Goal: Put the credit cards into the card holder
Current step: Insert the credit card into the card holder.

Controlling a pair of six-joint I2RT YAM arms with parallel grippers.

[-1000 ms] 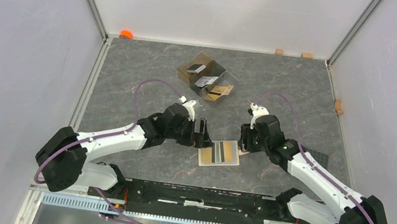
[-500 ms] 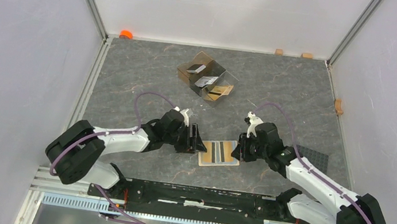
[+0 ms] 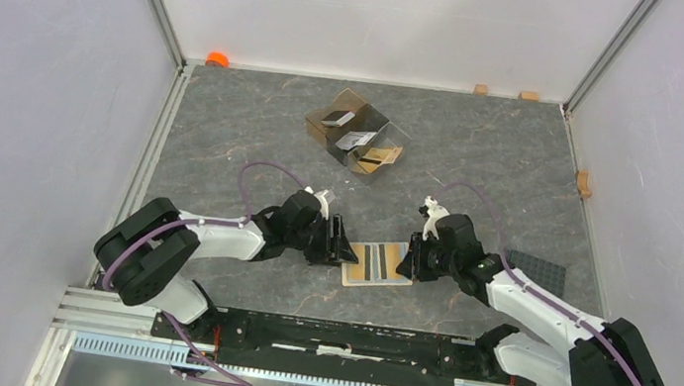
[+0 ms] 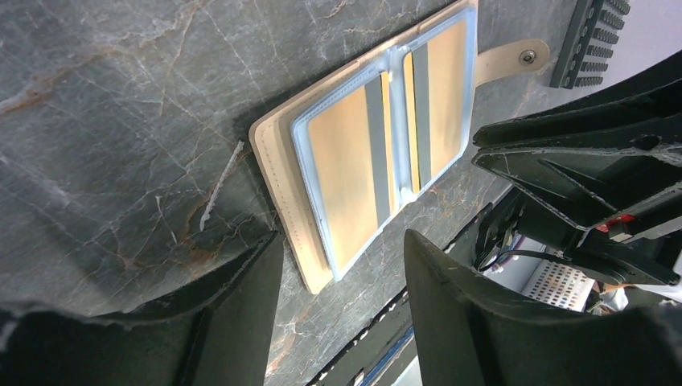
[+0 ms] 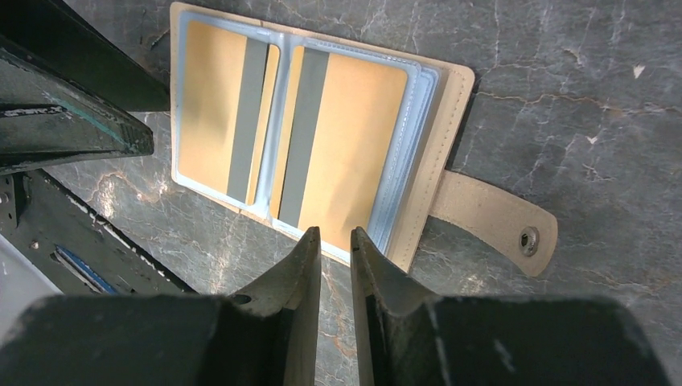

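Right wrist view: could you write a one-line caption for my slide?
Open card holder with two orange-gold credit cards inside; right gripper, jaws nearly together, at its edge.

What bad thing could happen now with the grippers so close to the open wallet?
The left gripper sits at a corner of the open card holder; closing could push it sideways or flip it shut. The right gripper, jaws barely apart over the other edge, might scrape a gold credit card out of its pocket.

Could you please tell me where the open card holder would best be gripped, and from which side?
Probably by its snap tab, coming in low from the right arm's side: the card holder lies open and flat on the table, and only that tab juts past its edge.
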